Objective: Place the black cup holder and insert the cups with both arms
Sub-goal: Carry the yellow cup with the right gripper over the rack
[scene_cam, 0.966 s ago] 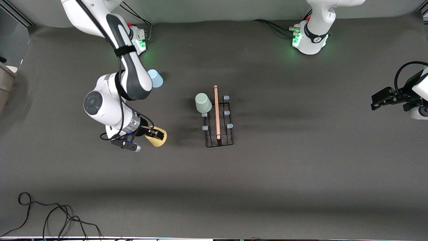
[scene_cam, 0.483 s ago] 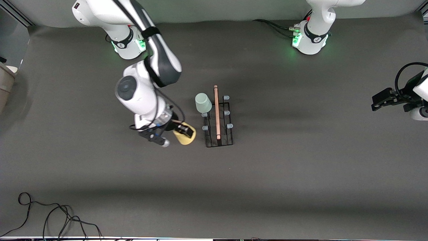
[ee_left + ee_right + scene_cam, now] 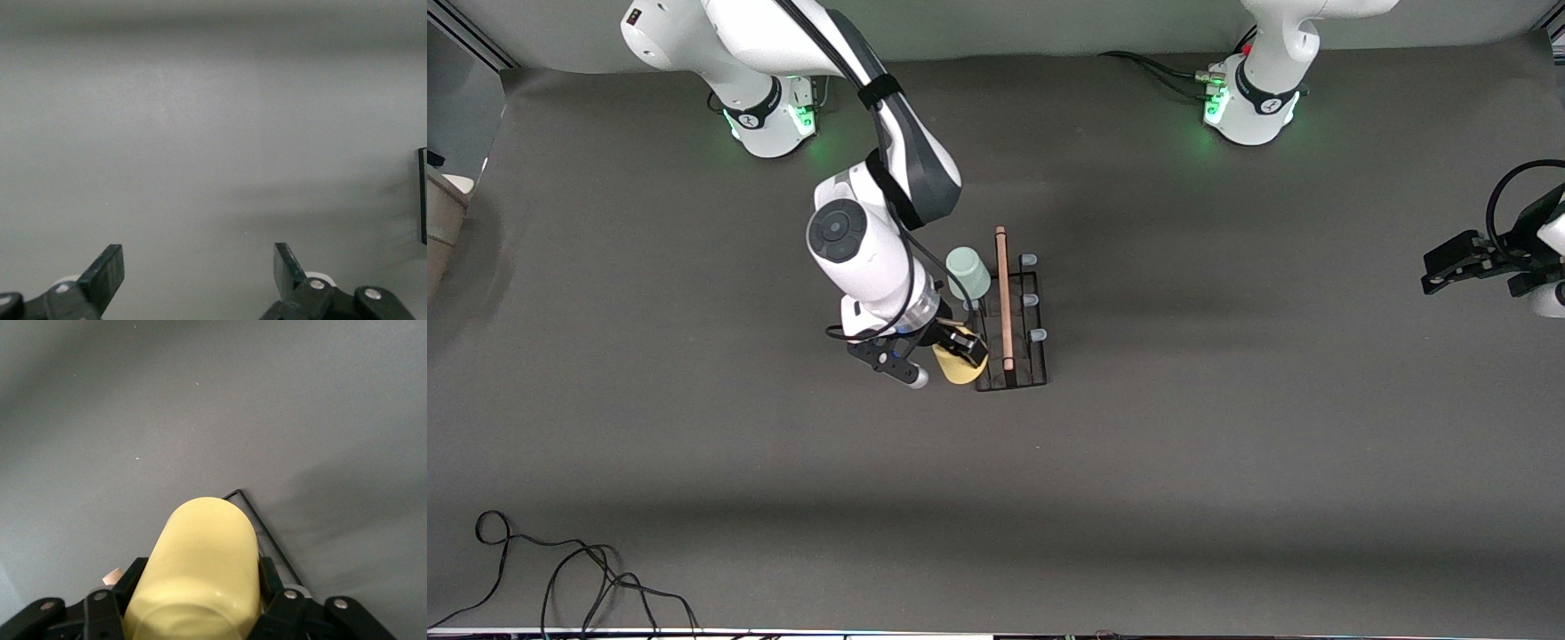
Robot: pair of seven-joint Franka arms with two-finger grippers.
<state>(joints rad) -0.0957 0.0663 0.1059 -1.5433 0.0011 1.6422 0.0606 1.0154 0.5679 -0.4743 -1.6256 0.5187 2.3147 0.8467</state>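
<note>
The black cup holder stands mid-table, its wooden rod handle along the top. A pale green cup sits upside down on a peg at the rack's end farther from the front camera. My right gripper is shut on the yellow cup and holds it upside down at the rack's nearer corner, on the right arm's side. In the right wrist view the yellow cup fills the jaws, with a rack wire beside it. The light blue cup is hidden. My left gripper waits open and empty at the left arm's end.
Loose black cables lie at the table's near edge toward the right arm's end. Both arm bases glow green at the table's far edge. The grey table mat is bare around the rack.
My right arm has swung from its end of the table toward the rack, carrying the yellow cup to the rack's near corner. It now covers the light blue cup. The left gripper barely shifted.
</note>
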